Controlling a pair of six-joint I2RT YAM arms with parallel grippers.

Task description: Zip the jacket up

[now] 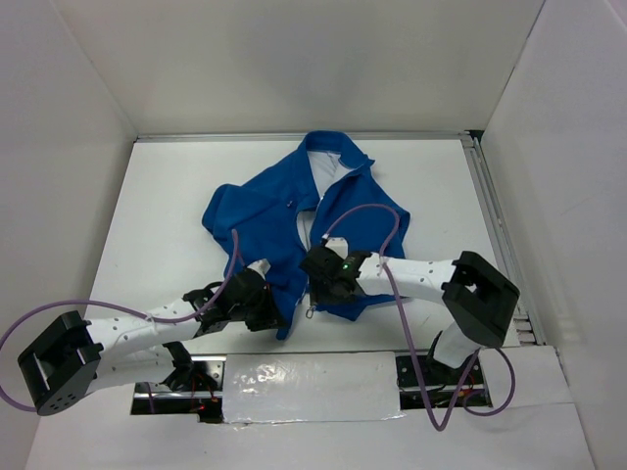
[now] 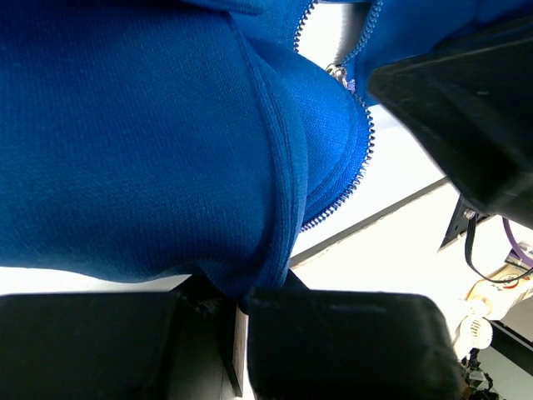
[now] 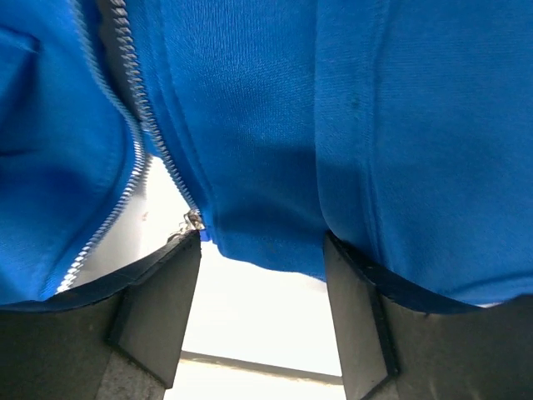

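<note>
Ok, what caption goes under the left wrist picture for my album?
Left gripper pinching the hem of the blue jacket, its open zipper teeth curving alongside.

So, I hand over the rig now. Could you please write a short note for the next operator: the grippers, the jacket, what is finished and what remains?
Left gripper: shut on the bottom hem of the jacket, beside the front opening.
Right gripper: fingers apart at the hem of the other front panel, gripping nothing.
Jacket: spread on the table, collar at the far side, front open.
Done: one hem is held, nothing more.
Left: the zipper rows are apart, and the slider sits at the bottom end of one row. Join the ends, then pull the slider toward the collar.
</note>
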